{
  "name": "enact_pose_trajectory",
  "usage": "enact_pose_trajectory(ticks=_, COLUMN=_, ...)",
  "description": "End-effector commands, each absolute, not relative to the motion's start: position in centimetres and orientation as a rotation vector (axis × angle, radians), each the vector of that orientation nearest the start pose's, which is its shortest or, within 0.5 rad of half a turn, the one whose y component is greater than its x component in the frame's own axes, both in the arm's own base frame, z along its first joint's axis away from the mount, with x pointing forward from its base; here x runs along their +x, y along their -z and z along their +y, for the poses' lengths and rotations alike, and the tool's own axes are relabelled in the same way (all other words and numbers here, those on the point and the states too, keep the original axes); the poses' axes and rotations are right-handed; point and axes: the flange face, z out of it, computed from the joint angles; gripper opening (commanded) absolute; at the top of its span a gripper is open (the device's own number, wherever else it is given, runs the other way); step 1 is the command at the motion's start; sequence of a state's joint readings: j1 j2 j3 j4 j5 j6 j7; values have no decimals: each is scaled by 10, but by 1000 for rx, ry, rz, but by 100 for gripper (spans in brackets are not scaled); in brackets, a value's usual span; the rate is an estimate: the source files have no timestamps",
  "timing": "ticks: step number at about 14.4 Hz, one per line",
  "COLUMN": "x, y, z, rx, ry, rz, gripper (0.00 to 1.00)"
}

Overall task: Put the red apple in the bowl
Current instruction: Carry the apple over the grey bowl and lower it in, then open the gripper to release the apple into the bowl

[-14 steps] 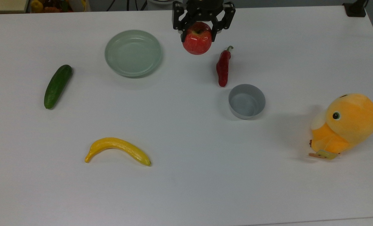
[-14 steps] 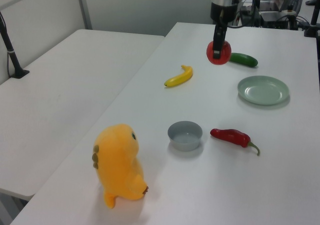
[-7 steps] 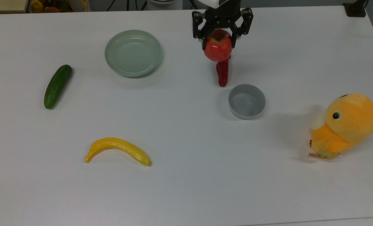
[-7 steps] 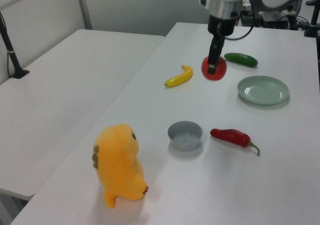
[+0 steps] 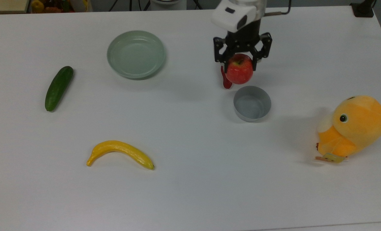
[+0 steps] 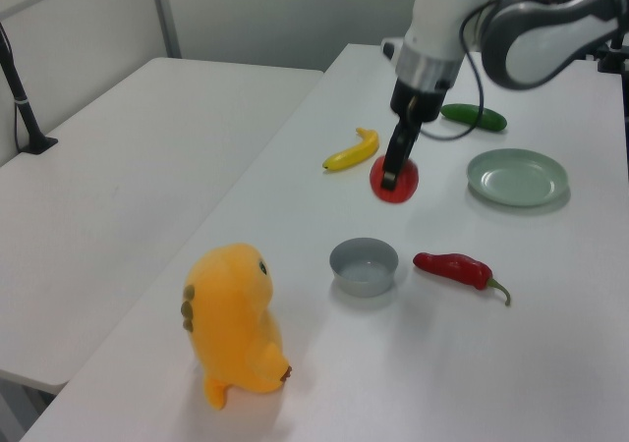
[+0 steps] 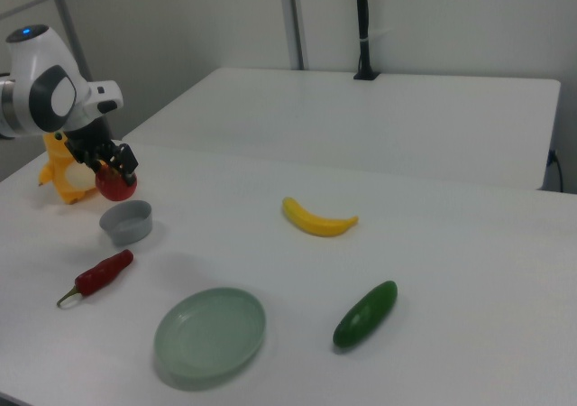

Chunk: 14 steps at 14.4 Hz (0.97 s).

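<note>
Yellow curved plastic banana point(image 5: 120, 153) nearest the lower edge of the top view, lying flat on the white tabletop point(image 5: 190, 192). Further up at the top view's right, a plump orange plush chick point(image 5: 354, 127), sitting alone, well apart from the rest. Next, a small grey round bowl with straight upright walls point(image 5: 252, 103), empty, resting on the tabletop between the chick and the middle. At the top view's left, a dark green cucumber point(image 5: 58, 88), lying slantwise.

Just above the bowl's rim in the top view, a glossy red apple with a dark stem dimple point(image 5: 239, 68), held off the tabletop and pinched between the black fingers of the two-finger gripper point(image 5: 241, 61), one finger on each side. In the left view the same apple point(image 6: 394, 180) hanging in the air beyond the bowl point(image 6: 364, 265), not yet over it, gripper point(image 6: 393, 172) clamped on it from above. Partly hidden behind the apple in the top view, a long red chili pepper point(image 5: 225, 80), lying beside the bowl. Farther back, toward the top view's left, a wide shallow pale green dish point(image 5: 136, 54), empty. Above the gripper, the white wrist of the arm point(image 5: 238, 12).
</note>
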State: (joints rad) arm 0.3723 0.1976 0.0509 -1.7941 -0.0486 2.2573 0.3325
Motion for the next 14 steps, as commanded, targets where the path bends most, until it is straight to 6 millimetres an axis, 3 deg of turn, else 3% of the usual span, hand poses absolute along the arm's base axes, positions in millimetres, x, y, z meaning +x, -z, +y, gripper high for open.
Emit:
enact_pose_trajectory(ticks=1, x=589, y=-440, z=282, rx=-3024, ry=439, rz=-166, gripper=16)
enact_pose_trajectory(ticks=6, x=593, y=-404, z=304, rx=-3049, ry=515, rz=-158, gripper=16)
enact_pose_trajectory(ticks=14, x=605, y=-363, z=313, rx=-3072, ry=508, rz=-208, gripper=16)
